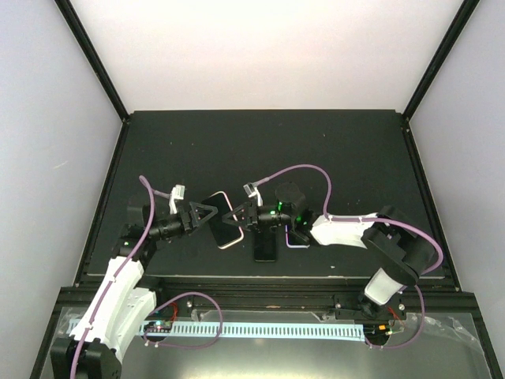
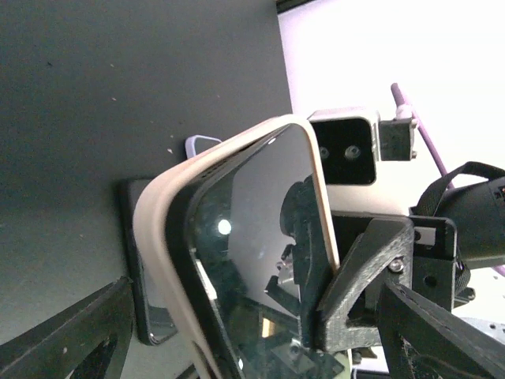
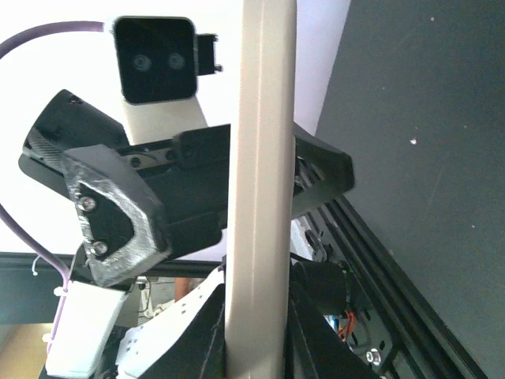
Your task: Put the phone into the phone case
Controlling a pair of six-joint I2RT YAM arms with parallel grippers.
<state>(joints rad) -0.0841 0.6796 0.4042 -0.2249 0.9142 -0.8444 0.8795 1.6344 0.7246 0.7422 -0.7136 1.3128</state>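
**Cased phone held in the air by the right arm alone**

On the left, the left gripper (image 1: 211, 218) stood wide open, its fingers (image 2: 67, 335) spread on either side of the phone case (image 1: 223, 221) and holding nothing. The pale pink case hung tilted above the dark table (image 1: 260, 150), between the two arms. The phone (image 2: 252, 237) sat inside it, its glossy black screen framed by the case's rim; whether every corner was seated could not be told. The right gripper (image 1: 241, 215) was clamped nearly closed on the case's right edge. Just right of that, a second phone (image 1: 266, 248) lay flat on the table, with a lavender case (image 1: 297, 239) beside it.
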